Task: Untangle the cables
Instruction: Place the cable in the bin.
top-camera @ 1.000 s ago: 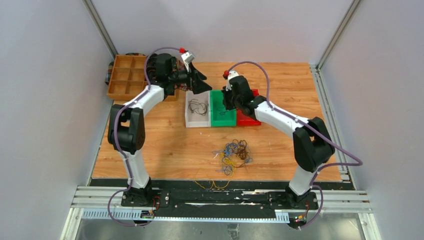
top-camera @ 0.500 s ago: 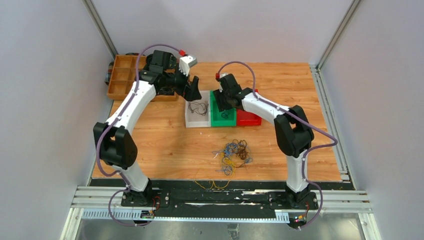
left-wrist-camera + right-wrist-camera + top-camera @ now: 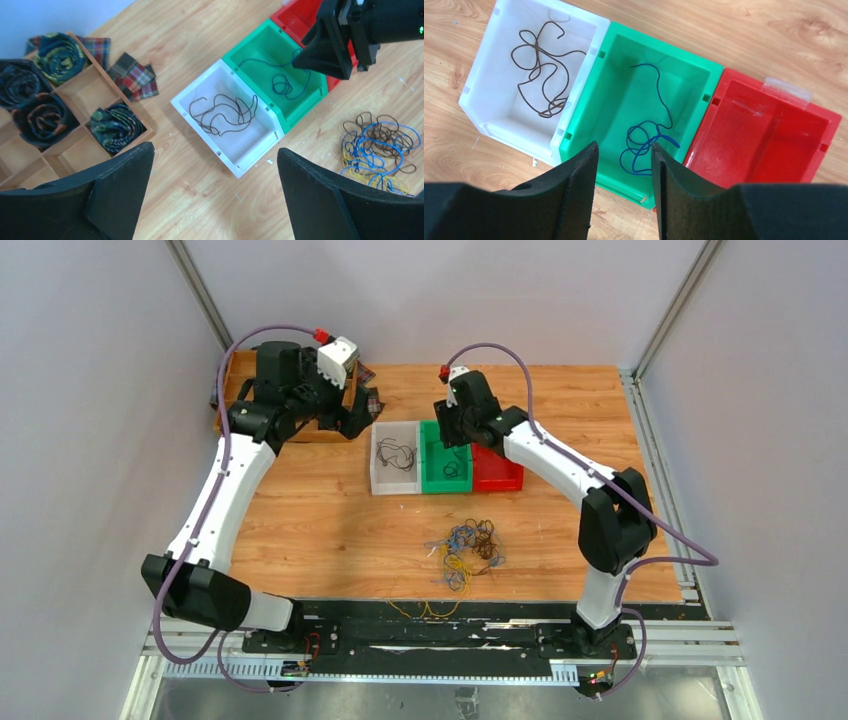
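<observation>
Out on the table [image 3: 320, 530], nearer the arms' bases, a tangle of cables [image 3: 468, 545] lies as a loose heap of thin blue, yellow and brown loops, with yellow strands trailing towards the near edge. Beyond it, a single brown cable [image 3: 220, 114] sprawls in wavy bends along the length of the white bin [image 3: 245, 156]. A blue cable [image 3: 644, 145] lies lengthwise in the green bin [image 3: 694, 85] beside it, a thin tail at one end and small loops bunched at the other. The right gripper [image 3: 624, 150] hangs above those loops, jaws parted, gripping nothing. The left gripper [image 3: 215, 150] is spread wide and hovers high by the wooden tray's right edge.
</observation>
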Motion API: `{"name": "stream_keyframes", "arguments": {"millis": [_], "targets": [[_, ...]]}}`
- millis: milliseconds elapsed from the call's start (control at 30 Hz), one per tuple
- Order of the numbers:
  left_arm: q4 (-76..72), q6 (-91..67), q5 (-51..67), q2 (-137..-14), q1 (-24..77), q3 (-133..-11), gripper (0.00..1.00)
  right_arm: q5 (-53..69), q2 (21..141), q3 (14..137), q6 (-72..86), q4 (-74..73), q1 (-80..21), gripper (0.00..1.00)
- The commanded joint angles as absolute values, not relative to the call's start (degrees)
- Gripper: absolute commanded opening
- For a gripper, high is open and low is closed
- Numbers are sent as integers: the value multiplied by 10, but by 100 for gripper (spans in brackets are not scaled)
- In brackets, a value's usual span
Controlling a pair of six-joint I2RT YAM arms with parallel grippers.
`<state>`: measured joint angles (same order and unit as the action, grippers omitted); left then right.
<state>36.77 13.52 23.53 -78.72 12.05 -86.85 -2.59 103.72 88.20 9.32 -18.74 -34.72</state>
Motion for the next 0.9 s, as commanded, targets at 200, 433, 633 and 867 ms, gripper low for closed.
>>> {"name": "stream_keyframes", "arguments": {"millis": [200, 433, 633, 867], "targets": [[471, 230, 294, -809, 167, -826, 100, -71, 1141, 912, 107, -224, -344, 22], [472, 273, 284, -818, 272, -749, 96, -65, 1193, 953, 109, -232, -350, 8], [472, 301, 289, -855, 339, -719, 93, -31, 1143, 955, 109, -231, -349, 26], [472, 371, 282, -893, 439, -694, 87, 8, 952, 801, 152, -188, -336, 71]]}}
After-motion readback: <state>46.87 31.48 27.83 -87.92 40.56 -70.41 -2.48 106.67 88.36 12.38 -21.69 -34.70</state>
